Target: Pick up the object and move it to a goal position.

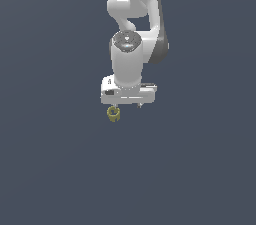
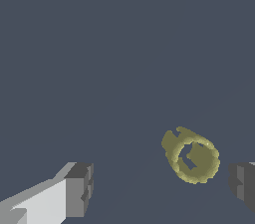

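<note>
The exterior view takes in only the lower part of the white, glossy robot arm (image 1: 132, 44) hanging down from twelve o'clock over a plain dark slate-blue ground (image 1: 50, 169), with its broad white hand block and the gripper (image 1: 128, 104) at the lower end. Only two short dark finger stubs peek out beneath that block, so this view says little of how far they stand apart. Just under the stub toward the exterior view's left, at about seven o'clock from the hand block, sits the tiny yellow-olive ring (image 1: 113, 114), a short hollow cylinder with a dark hole.

The wrist view gives what the other cannot: the two grey-tipped fingers (image 2: 78, 188) stand wide apart, one on a white bar, the other only a sliver at the frame edge. The ring (image 2: 191, 156) lies between them, far nearer the sliver finger, tilted so its hollow faces the camera, with a notched rim. A clear strip of dark ground separates it from each finger, so the gripper (image 2: 159, 185) is spread wide and grasps nothing. Whether the ring rests on the ground cannot be told from either view.
</note>
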Robot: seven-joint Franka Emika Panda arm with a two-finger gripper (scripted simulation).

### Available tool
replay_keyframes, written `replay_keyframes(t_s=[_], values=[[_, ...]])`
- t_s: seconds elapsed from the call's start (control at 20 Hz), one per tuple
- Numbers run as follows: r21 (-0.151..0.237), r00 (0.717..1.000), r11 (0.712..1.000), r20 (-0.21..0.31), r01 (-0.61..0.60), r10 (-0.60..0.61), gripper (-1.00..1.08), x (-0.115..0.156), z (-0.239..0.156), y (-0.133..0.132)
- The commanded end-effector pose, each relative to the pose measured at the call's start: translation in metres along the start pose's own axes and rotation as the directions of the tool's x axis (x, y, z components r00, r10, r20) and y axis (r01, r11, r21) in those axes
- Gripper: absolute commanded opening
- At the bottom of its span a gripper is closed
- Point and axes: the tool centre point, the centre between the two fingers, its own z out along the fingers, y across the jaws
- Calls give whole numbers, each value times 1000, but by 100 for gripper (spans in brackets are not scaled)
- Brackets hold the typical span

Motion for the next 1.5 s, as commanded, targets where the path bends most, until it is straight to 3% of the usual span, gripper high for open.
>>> replay_keyframes(t_s=[0.0, 0.45, 0.85, 1.45], values=[[0, 1000, 1000, 0, 0, 0, 100, 0, 0, 0], [-31, 1000, 999, -23, 7, -7, 100, 1, -13, 21], [-31, 1000, 999, -23, 17, -18, 100, 1, -12, 22], [-30, 987, 987, -17, 157, -158, 100, -7, 9, 35]])
